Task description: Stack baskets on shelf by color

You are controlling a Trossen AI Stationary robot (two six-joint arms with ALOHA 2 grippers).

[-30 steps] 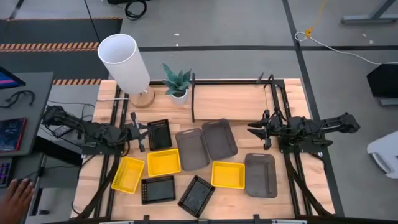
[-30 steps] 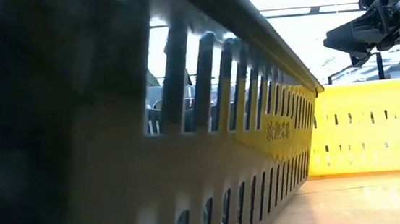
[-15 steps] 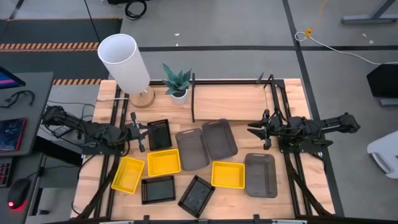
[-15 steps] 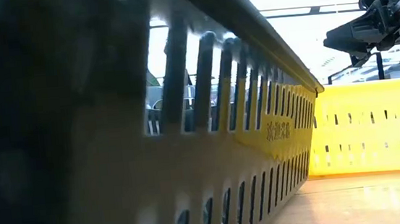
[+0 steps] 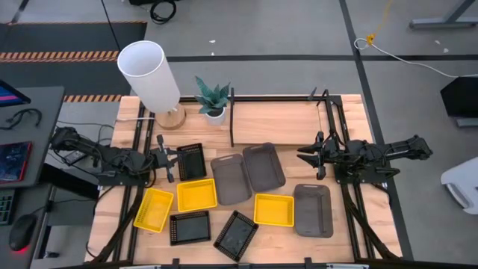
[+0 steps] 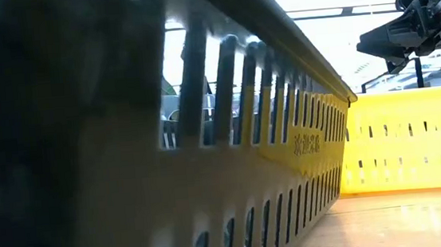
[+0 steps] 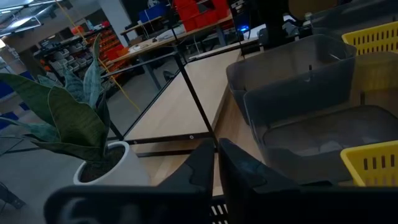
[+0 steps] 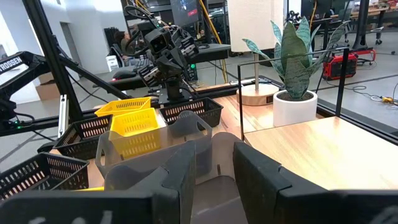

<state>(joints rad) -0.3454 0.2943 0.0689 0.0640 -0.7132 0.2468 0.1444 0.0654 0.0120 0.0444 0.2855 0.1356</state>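
Our left tool (image 5: 169,158) has its fingers nearly together, empty, just beside a black basket (image 5: 191,161). Our right tool (image 5: 307,155), slightly parted and empty, hovers beside a grey basket (image 5: 263,166).

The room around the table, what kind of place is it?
Probably a robotics lab or workshop: hazard-striped floor tape, a desk with a computer mouse beside the table, and shelves of red storage bins behind.

Nine baskets (image 5: 196,194) loose on the table, three yellow, three black mesh, three grey; shelf (image 5: 280,123) bare behind.
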